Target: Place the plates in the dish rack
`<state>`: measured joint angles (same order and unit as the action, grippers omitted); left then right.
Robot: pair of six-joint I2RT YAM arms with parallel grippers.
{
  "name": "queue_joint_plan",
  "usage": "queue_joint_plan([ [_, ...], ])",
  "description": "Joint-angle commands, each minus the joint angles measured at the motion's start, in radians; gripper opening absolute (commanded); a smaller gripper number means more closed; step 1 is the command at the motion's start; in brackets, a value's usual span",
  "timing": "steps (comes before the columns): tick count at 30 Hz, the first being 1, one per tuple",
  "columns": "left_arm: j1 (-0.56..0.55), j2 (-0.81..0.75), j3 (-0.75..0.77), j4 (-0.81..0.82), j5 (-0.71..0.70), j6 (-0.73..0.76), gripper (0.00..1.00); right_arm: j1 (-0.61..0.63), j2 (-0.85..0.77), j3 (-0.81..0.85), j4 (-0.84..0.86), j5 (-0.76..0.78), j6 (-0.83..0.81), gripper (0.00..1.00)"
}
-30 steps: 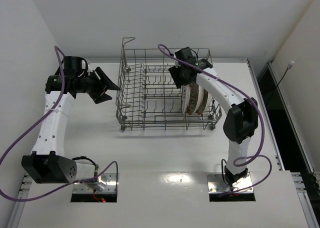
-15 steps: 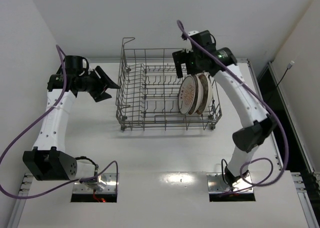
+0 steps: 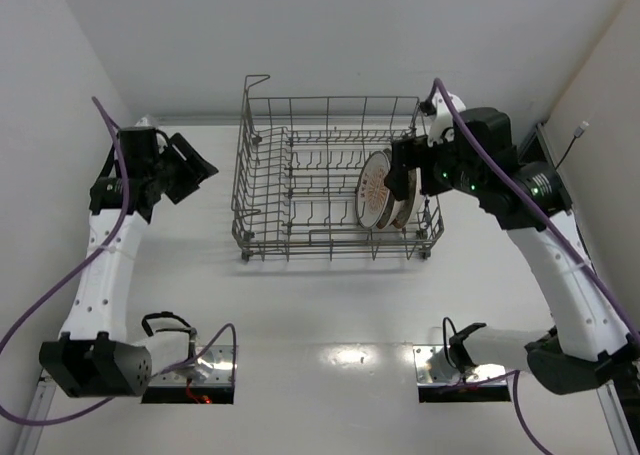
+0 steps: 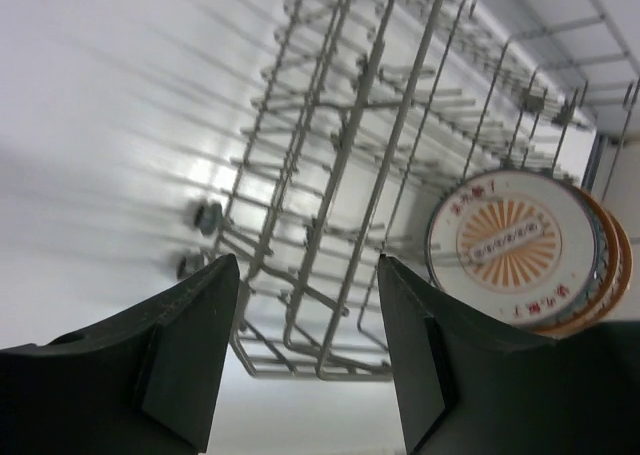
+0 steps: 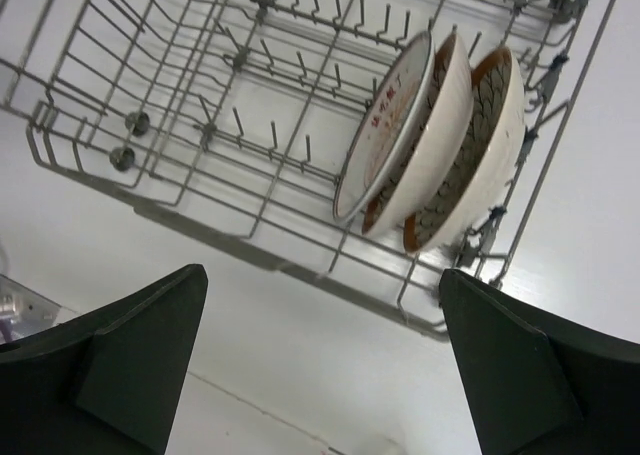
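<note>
Round plates (image 5: 447,125) in wire rack (image 5: 235,242)

Two arms, same build. Left arm (image 3: 105,265) and right arm (image 3: 575,275) have glossy white moulded link shells with small dark dots along them, plus bulky black cylindrical joint housings (image 3: 95,363) at shoulders and wrists. A thin purple cable (image 3: 48,285) loops loosely along each arm. Small green indicator lights (image 3: 443,187) sit on the right arm's black wrist. Left gripper (image 4: 305,265) and right gripper (image 5: 322,273) are matte black, with broad wedge-shaped fingers (image 4: 190,365). Shiny metal base plates (image 3: 190,363).
</note>
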<state>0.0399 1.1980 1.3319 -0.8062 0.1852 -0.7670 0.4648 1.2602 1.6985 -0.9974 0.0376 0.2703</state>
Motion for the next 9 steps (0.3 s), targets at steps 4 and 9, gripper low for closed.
queue_joint_plan([
  [4,0.0,-0.213,-0.172,0.28,-0.228,0.064,0.56,-0.003,-0.097,-0.077,-0.043,0.053,0.009,1.0],
  [9,0.0,-0.267,-0.249,0.335,-0.24,0.099,0.69,-0.003,-0.129,-0.111,-0.056,0.084,0.009,1.0],
])
